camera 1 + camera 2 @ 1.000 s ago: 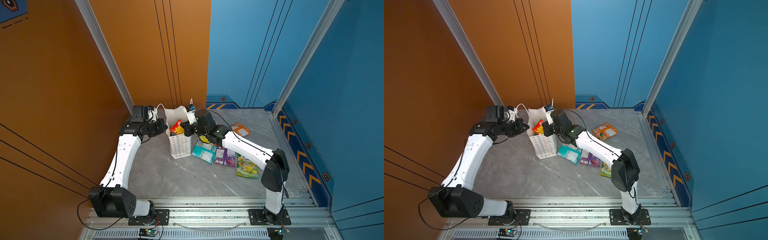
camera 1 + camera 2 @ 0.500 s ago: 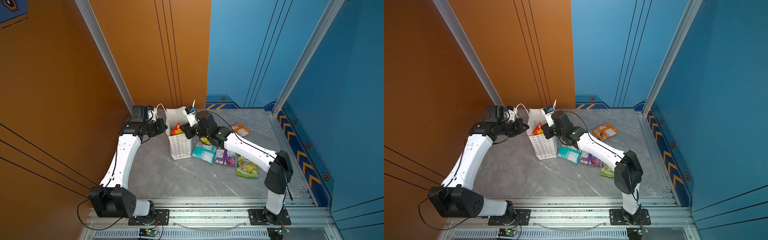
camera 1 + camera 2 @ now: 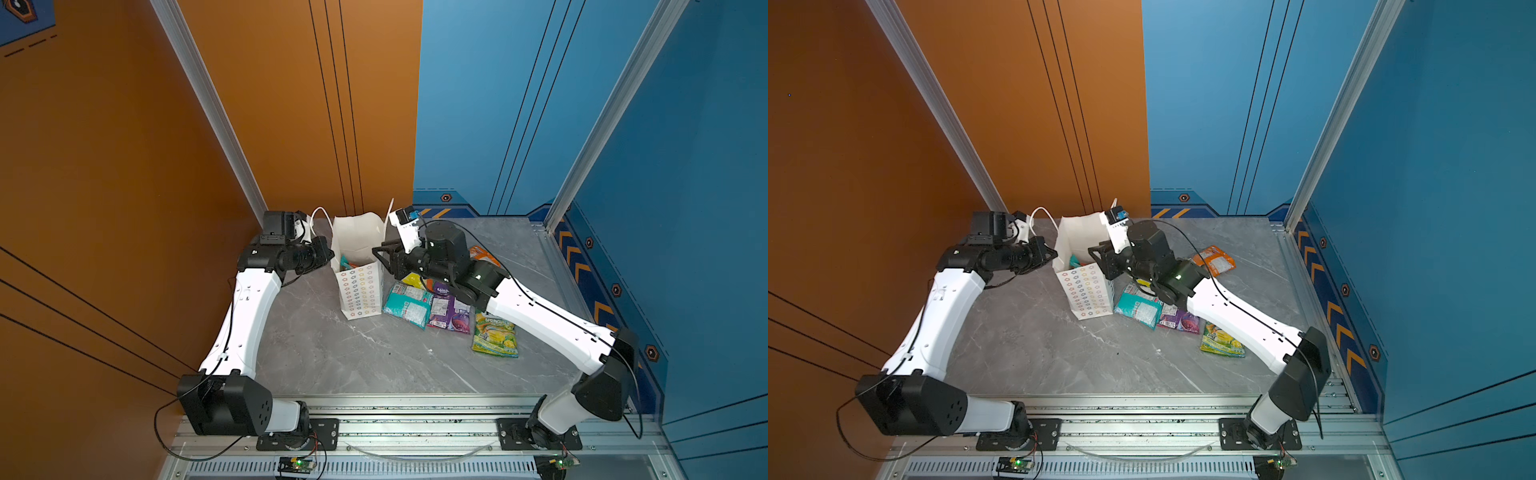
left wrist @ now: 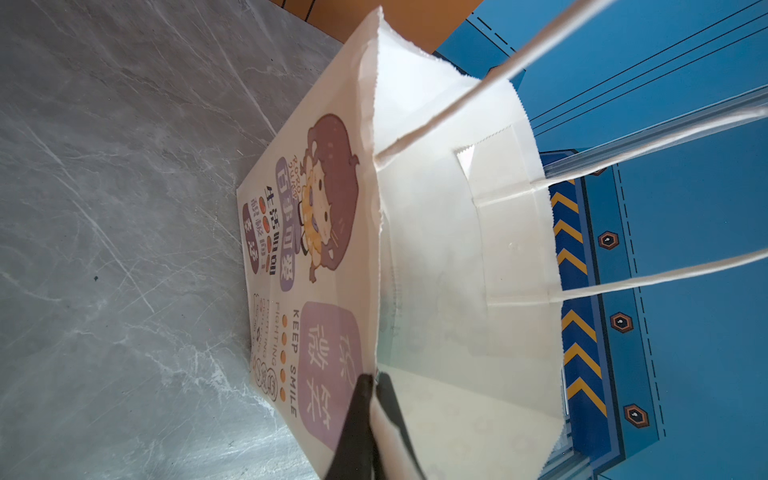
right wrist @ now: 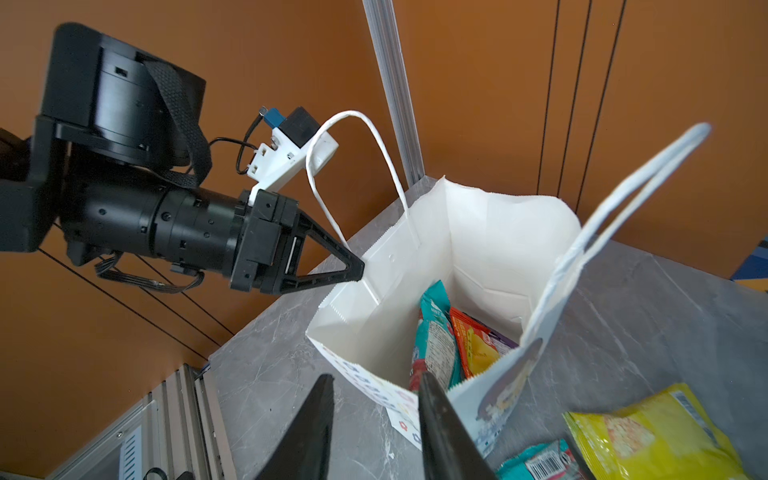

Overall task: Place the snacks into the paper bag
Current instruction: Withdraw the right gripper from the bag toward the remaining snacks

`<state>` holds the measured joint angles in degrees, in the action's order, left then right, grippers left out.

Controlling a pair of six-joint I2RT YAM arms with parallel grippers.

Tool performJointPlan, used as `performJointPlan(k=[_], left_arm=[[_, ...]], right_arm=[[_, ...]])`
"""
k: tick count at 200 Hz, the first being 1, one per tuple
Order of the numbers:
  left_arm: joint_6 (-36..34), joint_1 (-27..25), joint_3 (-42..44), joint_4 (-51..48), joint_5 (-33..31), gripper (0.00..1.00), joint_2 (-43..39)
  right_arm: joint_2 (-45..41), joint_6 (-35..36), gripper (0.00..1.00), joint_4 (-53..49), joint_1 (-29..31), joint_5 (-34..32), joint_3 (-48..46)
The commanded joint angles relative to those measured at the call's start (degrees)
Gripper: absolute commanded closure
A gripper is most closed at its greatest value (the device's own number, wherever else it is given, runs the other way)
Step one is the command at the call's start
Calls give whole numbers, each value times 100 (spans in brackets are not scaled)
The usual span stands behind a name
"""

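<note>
Right wrist view: right fingers (image 5: 440, 428) parted, empty, at the bag (image 5: 498, 232) rim; left fingers (image 5: 353, 266) pinch its edge; packets (image 5: 436, 345) inside half hidden.

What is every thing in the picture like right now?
paper bag: upright, open, snacks inside
left end effector: shut on the paper bag's rim
right end effector: open, holding nothing
teal packet: lying on the table beside the bag
purple packet: lying on the table
green packet: lying on the table
orange packet: lying on the table
</note>
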<state>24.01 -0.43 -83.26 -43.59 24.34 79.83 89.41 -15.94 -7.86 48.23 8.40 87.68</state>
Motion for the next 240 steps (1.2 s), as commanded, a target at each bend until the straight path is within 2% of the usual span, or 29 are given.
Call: performJointPlan(k=[1,30,51,78,92,117,137,205,240], left_arm=[[-1,43,-46,-60,216,100,-205],[-37,61,-2,-61,229,100,-212],[-37,60,6,-61,261,100,-229],[-50,65,29,-62,245,100,-260],[-55,60,51,-66,239,100,-266],[-54,60,82,-61,242,100,-266],[-46,60,106,-61,241,100,-267],[-46,69,170,-59,242,100,-310],[-52,69,197,-61,239,100,-310]], right_arm=[[-473,-247,64,-253,-184,-478,-553],[-1097,-812,63,-475,-740,-653,-1685],[-1501,-1582,63,-496,-1567,-244,-2561],[-1882,-2060,63,-685,-2372,55,-3393],[-1999,-2075,56,-900,-2678,54,-3671],[-2064,-2199,32,-999,-3155,307,-4112],[-1990,-2313,26,-764,-3397,574,-4433],[-1236,-2432,24,15,-3565,1120,-4655],[-839,-2539,23,310,-3575,1146,-4654]])
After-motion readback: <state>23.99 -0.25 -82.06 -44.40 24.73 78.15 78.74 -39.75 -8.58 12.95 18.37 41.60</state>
